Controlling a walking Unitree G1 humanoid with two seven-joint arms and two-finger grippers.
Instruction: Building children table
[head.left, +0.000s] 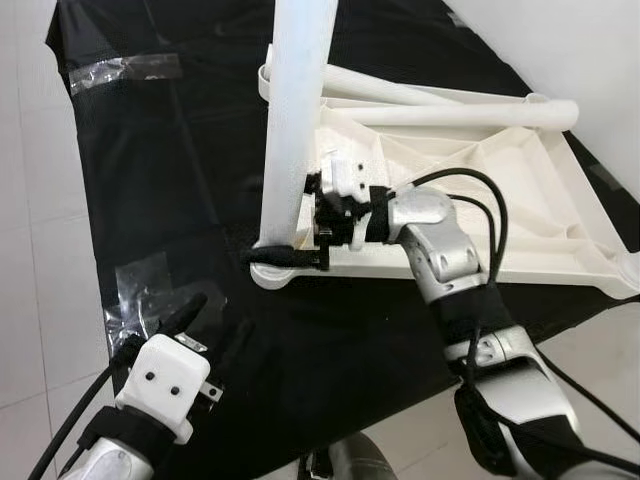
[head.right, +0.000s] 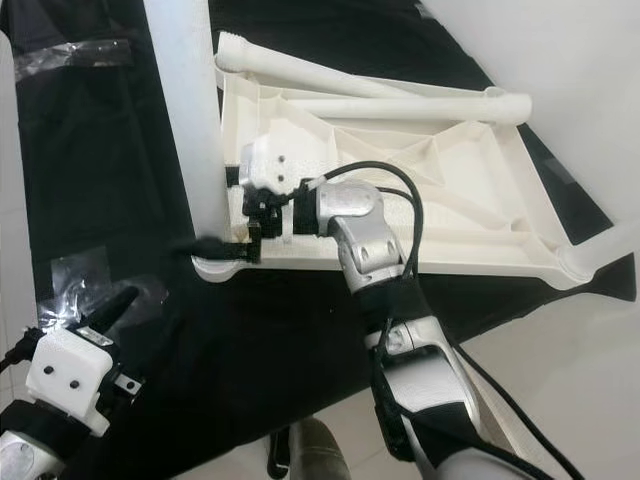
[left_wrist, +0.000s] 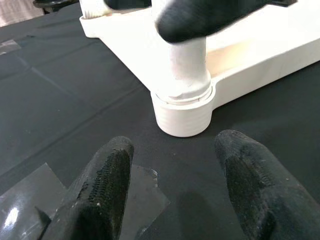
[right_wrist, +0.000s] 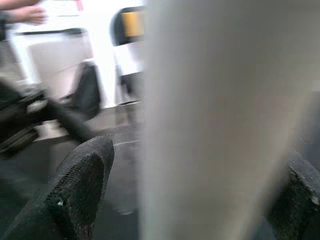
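— Where was the left gripper (head.left: 205, 325)?
— Nearest, at 7 o'clock, fingers spread, empty, over the black cloth (head.left: 180, 180).
— And the right gripper (head.left: 285, 258)?
— Open around the upright leg (head.left: 295, 120) near its socket (left_wrist: 182, 112); the leg's top was cut off. The upturned tabletop (head.left: 520, 215) lay beyond at 2 o'clock.

The upright leg (head.left: 295, 120) runs out past the top edge, its upper end unseen. In the right wrist view it is a close blur, and the room behind is too soft to read. The tabletop's (head.left: 520, 200) near right corner is cut off.
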